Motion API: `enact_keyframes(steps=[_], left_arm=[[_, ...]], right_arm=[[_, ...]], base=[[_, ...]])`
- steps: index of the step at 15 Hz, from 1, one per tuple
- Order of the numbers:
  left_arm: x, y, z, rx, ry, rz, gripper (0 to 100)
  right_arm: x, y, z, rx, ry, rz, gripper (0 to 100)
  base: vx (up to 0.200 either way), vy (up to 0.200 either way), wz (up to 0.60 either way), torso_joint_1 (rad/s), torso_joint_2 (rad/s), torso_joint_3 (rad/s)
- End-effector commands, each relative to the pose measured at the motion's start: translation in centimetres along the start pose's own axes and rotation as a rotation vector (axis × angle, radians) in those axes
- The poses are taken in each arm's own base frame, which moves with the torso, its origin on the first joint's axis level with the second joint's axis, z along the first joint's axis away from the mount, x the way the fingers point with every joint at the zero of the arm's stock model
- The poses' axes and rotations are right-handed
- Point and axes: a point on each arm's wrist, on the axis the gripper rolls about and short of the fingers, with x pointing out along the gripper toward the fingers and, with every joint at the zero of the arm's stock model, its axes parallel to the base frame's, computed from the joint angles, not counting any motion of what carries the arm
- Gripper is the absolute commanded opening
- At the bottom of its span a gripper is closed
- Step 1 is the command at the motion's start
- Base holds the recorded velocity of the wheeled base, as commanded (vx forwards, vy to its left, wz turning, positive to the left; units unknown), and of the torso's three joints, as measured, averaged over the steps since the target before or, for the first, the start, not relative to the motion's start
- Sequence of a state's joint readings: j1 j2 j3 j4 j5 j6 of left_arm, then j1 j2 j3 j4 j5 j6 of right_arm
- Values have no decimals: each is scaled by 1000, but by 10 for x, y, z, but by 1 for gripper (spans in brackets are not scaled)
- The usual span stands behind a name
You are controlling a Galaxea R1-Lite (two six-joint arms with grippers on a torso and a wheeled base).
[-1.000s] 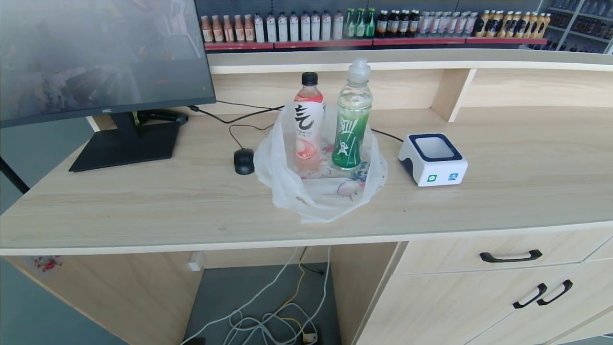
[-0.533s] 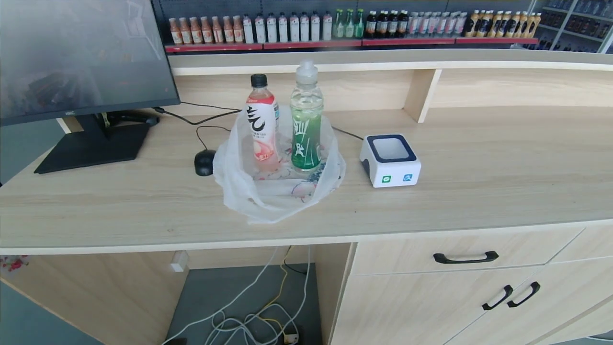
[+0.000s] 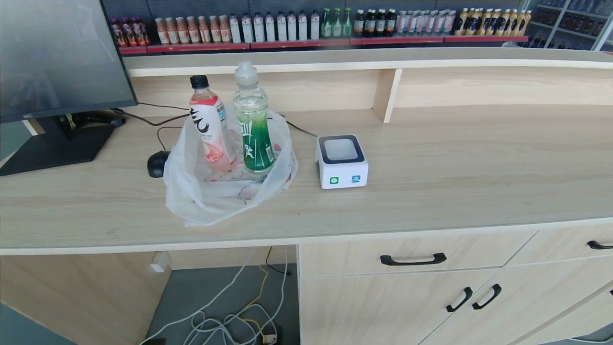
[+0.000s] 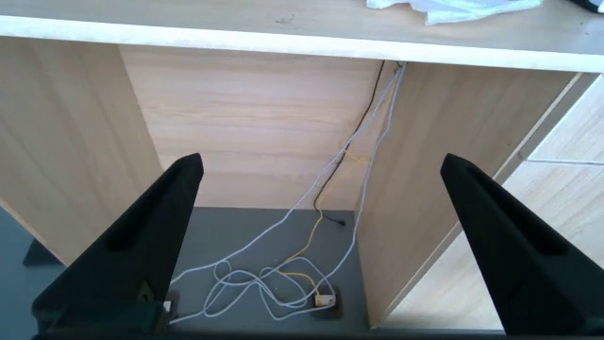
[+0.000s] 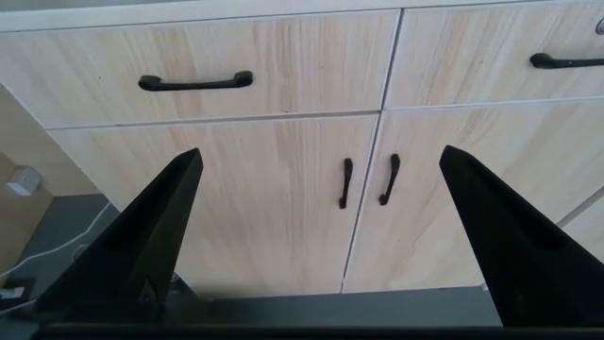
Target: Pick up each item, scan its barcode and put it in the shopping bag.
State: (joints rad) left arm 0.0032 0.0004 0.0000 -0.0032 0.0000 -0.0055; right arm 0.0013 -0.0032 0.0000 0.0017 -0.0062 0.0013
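A pink bottle (image 3: 209,129) with a black cap and a green bottle (image 3: 254,124) with a clear cap stand upright inside the white plastic shopping bag (image 3: 201,201) on the wooden counter (image 3: 431,167). Right of the bag sits the white barcode scanner (image 3: 341,160), window facing up. My left gripper (image 4: 321,165) is open in front of the counter's front edge, facing the gap with the cables; a corner of the bag (image 4: 453,8) rests on the counter. My right gripper (image 5: 321,156) is open in front of the drawer and cabinet doors (image 5: 368,179), holding nothing.
A black mouse (image 3: 157,164) lies left of the bag, and a monitor (image 3: 52,57) stands at the counter's left end. A raised shelf (image 3: 383,62) runs along the back. Loose cables (image 3: 225,321) lie on the floor under the counter. Drawer handles (image 3: 413,261) stick out.
The whole head picture has slid leftward, so the camera has moved to the right. The bottles, bag and scanner keep their places on the counter.
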Motion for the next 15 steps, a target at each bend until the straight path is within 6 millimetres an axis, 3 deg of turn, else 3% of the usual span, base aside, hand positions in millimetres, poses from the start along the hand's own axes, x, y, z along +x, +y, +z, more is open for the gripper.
enact_keyframes(steps=[1, 4, 15], left_arm=[[0, 0, 0, -1, -2, 0, 100], [0, 0, 0, 6, 3, 0, 100], [0, 0, 0, 6, 3, 0, 100]], right_arm=[[0, 0, 0, 0, 3, 0, 100], [0, 0, 0, 0, 3, 0, 100], [0, 0, 0, -1, 3, 0, 100]], base=[[0, -200, 0, 7, 2, 7], [0, -200, 0, 4, -2, 2], [0, 0, 0, 0, 0, 0]])
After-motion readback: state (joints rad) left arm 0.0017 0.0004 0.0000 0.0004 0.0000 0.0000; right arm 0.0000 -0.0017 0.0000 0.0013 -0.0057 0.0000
